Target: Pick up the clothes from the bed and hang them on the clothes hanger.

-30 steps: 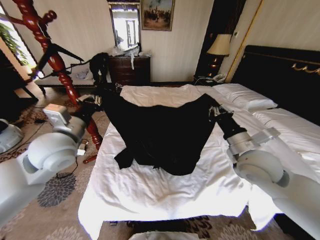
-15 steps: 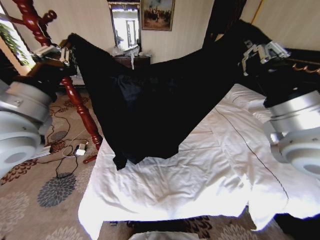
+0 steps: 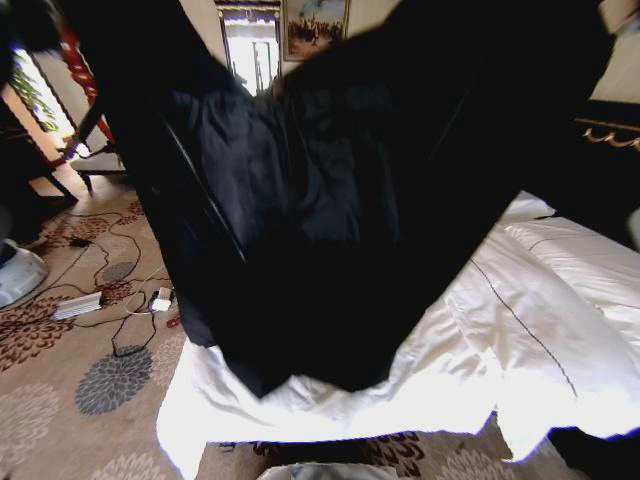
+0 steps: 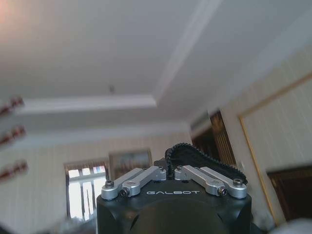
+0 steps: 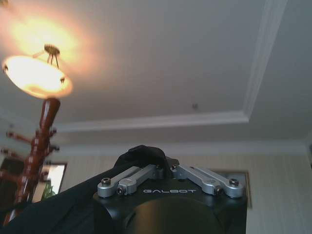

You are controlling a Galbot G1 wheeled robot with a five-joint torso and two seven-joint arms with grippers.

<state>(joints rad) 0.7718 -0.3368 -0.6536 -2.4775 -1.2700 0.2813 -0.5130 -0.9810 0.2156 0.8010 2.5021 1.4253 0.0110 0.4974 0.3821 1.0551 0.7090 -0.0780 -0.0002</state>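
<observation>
Aloft: one black garment over bed, two claws — left, right — each pinching cloth.

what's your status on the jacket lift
Left claw and right claw shut on jacket. Jacket spread high, hem over bed. Coat stand close by.

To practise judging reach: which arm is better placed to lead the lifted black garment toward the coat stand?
Probably left: the left gripper pinches the clothes on the coat stand's side; the right gripper pinches the other end, over the bed.
</observation>
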